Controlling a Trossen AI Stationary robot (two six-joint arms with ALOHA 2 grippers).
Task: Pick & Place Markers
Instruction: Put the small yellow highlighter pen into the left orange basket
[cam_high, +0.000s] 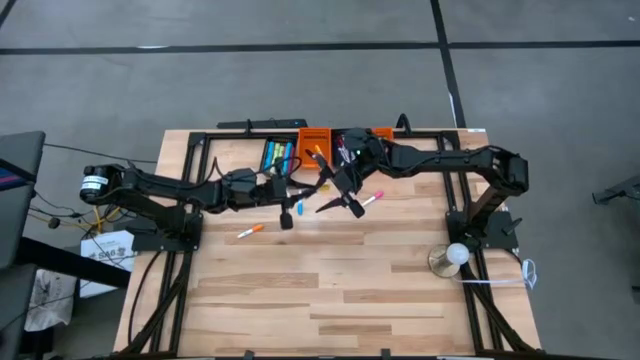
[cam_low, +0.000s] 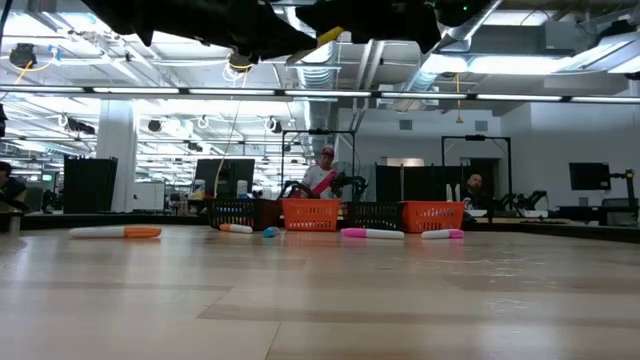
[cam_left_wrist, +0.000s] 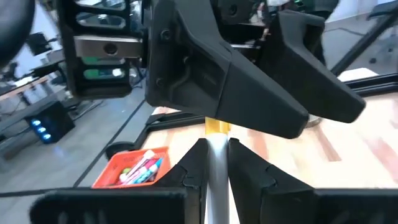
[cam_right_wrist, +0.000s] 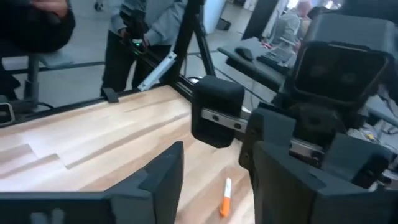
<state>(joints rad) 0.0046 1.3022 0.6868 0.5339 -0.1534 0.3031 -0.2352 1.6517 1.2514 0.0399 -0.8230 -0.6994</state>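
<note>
My left gripper (cam_left_wrist: 216, 180) is shut on a white marker with a yellow cap (cam_left_wrist: 217, 127), held high above the table's middle (cam_low: 330, 36). My right gripper (cam_high: 338, 195) faces it with its fingers open. One of those fingers (cam_left_wrist: 249, 93) crosses in front of the yellow cap and hides the tip. Loose markers lie flat on the wood: an orange one (cam_high: 250, 230), a blue one (cam_high: 298, 208) and a pink one (cam_high: 370, 198). More markers fill a black bin (cam_high: 278, 155) and an orange bin (cam_left_wrist: 134, 168). My left gripper pinches the marker's white barrel (cam_left_wrist: 216, 165) between its two fingers, which lie along the marker. The yellow-capped end sticks out past the fingertips toward my right gripper. The marker is lifted clear of the table. My right gripper stands at the cap, but I cannot tell whether it touches it.
Orange and black bins (cam_high: 315, 140) stand in a row at the table's far edge. A round pale object (cam_high: 455, 257) sits by the right arm's base. The near half of the wooden table (cam_high: 330, 300) is bare wood. People show beyond the table (cam_low: 322, 172).
</note>
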